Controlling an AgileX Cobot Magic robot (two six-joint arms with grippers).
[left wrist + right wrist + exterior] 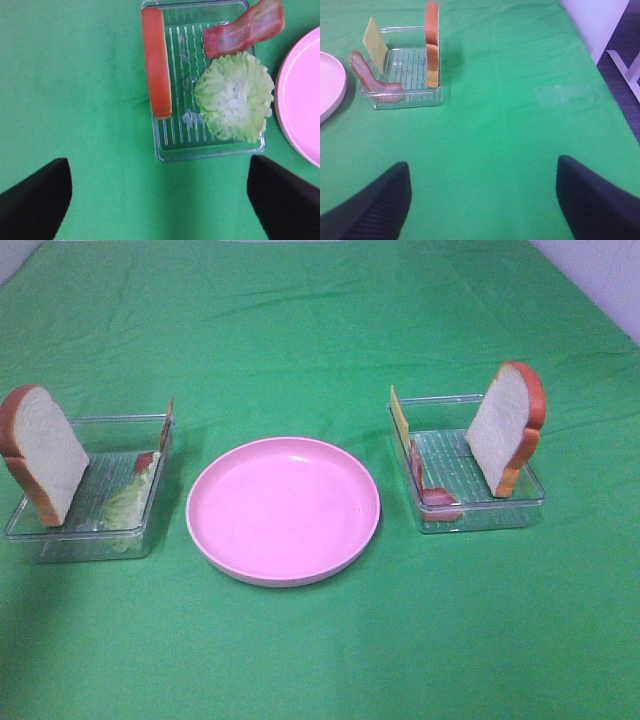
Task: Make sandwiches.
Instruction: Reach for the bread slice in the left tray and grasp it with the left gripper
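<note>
The left gripper (160, 200) gapes wide, holding nothing. Ahead of it the left tray (210, 156) holds the left bread slice (156, 65) on edge, lettuce (234, 97) and the left bacon strip (245, 27). The right gripper (482, 200) is only part open and bare. Well ahead, the right tray (407, 100) holds the right bread slice (432, 45), cheese (375, 42) and the right bacon strip (367, 75). The pink plate (283, 508) sits between the trays on the green cloth (320, 330).
</note>
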